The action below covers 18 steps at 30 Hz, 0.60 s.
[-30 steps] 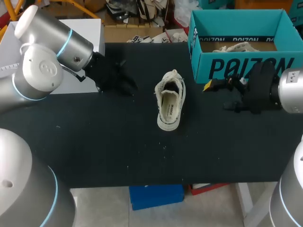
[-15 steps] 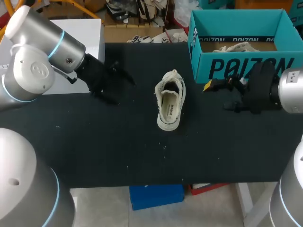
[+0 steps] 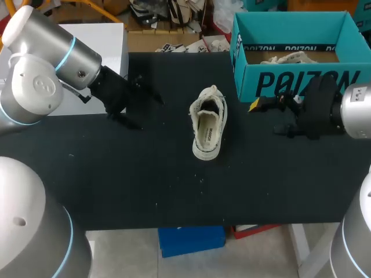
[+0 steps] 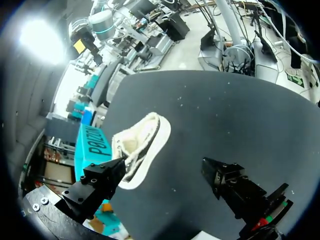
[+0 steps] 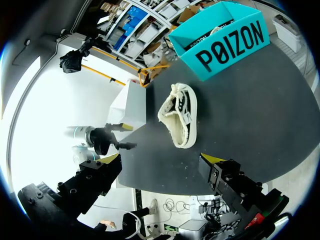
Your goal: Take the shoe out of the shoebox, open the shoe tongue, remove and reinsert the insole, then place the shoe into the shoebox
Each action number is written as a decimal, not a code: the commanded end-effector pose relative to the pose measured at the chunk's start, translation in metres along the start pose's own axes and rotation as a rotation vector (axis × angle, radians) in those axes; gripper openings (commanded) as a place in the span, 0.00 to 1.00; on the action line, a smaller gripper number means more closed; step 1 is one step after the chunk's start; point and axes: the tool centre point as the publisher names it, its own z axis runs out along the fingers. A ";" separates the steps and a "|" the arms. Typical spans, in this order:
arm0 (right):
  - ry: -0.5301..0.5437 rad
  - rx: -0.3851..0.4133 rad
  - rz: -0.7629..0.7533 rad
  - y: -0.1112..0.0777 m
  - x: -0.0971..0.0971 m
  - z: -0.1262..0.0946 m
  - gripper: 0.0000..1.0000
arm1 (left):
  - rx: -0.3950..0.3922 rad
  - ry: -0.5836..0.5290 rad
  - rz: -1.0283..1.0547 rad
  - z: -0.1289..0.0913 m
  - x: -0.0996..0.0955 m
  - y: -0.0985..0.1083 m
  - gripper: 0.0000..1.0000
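A cream low-top shoe [image 3: 208, 128] lies alone in the middle of the black table [image 3: 174, 185], its opening facing up. The teal shoebox [image 3: 293, 81] stands at the back right with a second pale shoe [image 3: 288, 57] inside. My left gripper [image 3: 144, 109] hovers left of the shoe, open and holding nothing. In the left wrist view the shoe [image 4: 142, 147] lies ahead of the spread fingers [image 4: 100, 182], with the shoebox [image 4: 92, 146] to the left of it. My right gripper [image 3: 268, 119] is in front of the box, open and holding nothing. The right wrist view shows the shoe [image 5: 180, 117] and the box [image 5: 225, 40] ahead of it.
A white block [image 3: 107, 40] stands at the table's back left corner, behind my left arm. Bare black tabletop stretches in front of the shoe to the near edge.
My left gripper has opened wide and drawn back to the left, away from the shoe. The shoe, the box and my right arm have not moved.
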 end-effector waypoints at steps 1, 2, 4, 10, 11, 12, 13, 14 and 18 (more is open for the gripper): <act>-0.001 0.000 0.000 0.000 0.000 -0.001 1.00 | 0.047 0.012 -0.227 -0.001 0.004 -0.001 1.00; -0.001 0.000 0.000 0.000 0.000 -0.001 1.00 | 0.067 0.007 -0.291 -0.003 0.003 -0.002 1.00; -0.001 0.000 0.000 0.000 0.000 -0.001 1.00 | 0.124 0.000 -0.440 -0.010 0.001 -0.005 1.00; -0.001 0.000 0.000 0.000 0.000 -0.001 1.00 | 0.154 -0.041 -0.686 -0.033 0.000 -0.006 1.00; -0.001 0.000 0.000 0.000 0.000 -0.001 1.00 | 0.154 -0.041 -0.718 -0.036 0.001 -0.006 1.00; -0.001 0.000 0.000 0.000 0.000 -0.001 1.00 | 0.161 -0.042 -0.745 -0.038 0.002 -0.006 1.00; -0.001 0.000 0.000 0.000 0.000 -0.001 1.00 | 0.143 -0.049 -0.770 -0.042 0.003 -0.006 1.00; -0.001 0.000 0.000 0.000 0.000 -0.001 1.00 | 0.129 -0.049 -0.784 -0.044 0.005 -0.006 1.00; -0.001 0.000 0.000 0.000 0.000 -0.001 1.00 | 0.101 -0.071 -0.846 -0.053 0.013 -0.006 1.00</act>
